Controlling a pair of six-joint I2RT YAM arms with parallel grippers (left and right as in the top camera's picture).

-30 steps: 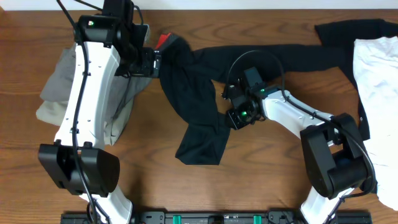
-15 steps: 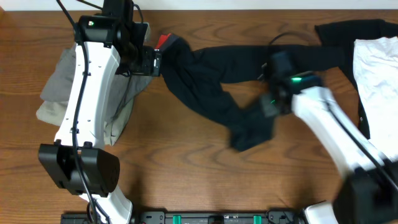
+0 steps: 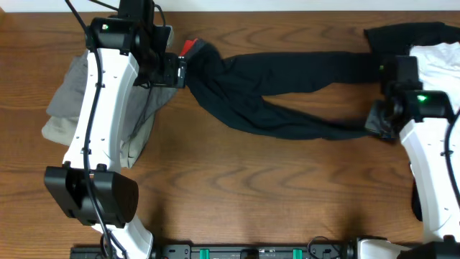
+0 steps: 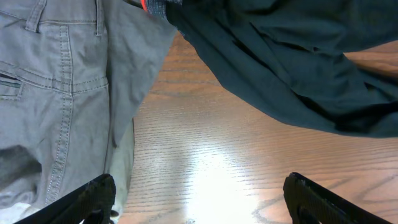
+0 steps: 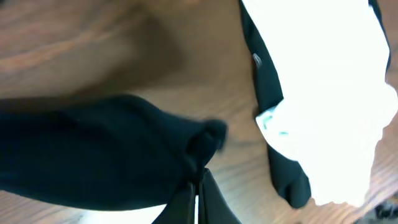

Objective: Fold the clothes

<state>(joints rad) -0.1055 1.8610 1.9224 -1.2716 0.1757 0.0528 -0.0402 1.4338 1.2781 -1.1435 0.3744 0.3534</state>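
**Right hand**: the jaws are fully closed and pinching the bunched end of one leg of the trousers. Only a thin tuck of cloth is sitting between the tips.

**Risk 1:** with so little cloth being held, the leg is likely to be slipping free if the hand is pulling harder.

**Risk 2:** just beside this hand a white garment is lying over a black garment. A leg end being carried further that way could be landing on that pile or dragging it.

**Risk 3:** at the far end from this hand, the left hand is hanging wide open and gripping nothing, just beside the red waistband. With the waist unpinned, a pull is probably sliding the whole garment across the worktop rather than flattening it.

**Trousers:** they are lying on the worktop between the two hands, stretched out long. The legs are spreading in a narrow V from a crumpled, twisted waist, and the held leg is showing lengthwise creases.

**Beyond the left hand:** a grey garment is lying in a heap.
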